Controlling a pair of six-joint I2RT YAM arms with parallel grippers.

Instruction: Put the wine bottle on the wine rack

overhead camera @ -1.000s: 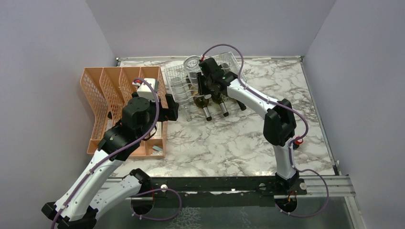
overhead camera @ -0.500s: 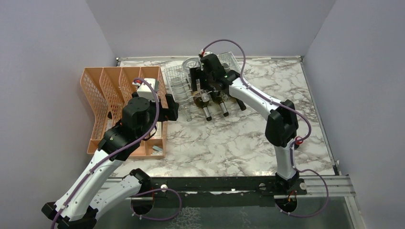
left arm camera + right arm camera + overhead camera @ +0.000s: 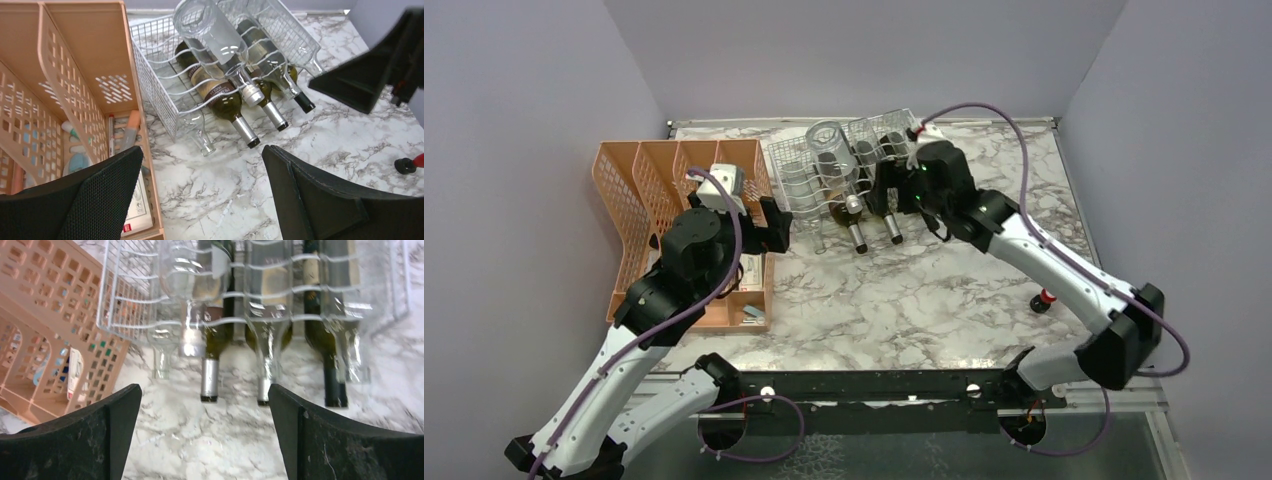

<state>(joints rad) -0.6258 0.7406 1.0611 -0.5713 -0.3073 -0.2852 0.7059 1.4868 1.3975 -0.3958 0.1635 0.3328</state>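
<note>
The white wire wine rack (image 3: 786, 160) (image 3: 150, 75) (image 3: 120, 295) stands at the back of the marble table and holds several bottles, necks pointing forward. A clear wine bottle (image 3: 829, 148) (image 3: 212, 32) lies tilted on its upper tier. Dark green bottles (image 3: 856, 225) (image 3: 225, 102) (image 3: 210, 375) with silver necks lie below it. My right gripper (image 3: 882, 188) (image 3: 204, 390) hangs open and empty just in front of the rack, apart from the necks. Left of the rack, my left gripper (image 3: 779, 228) (image 3: 202, 152) is open and empty above the right edge of the orange organiser.
An orange mesh file organiser (image 3: 654, 190) (image 3: 75, 60) with pens and small items stands against the rack's left side. A small red object (image 3: 1044, 300) (image 3: 407, 164) lies on the table at the right. Grey walls close in the back and sides.
My right gripper has opened, let go of the clear bottle on the rack's upper tier, and drawn back to the right and forward. The left arm shifted only slightly.
</note>
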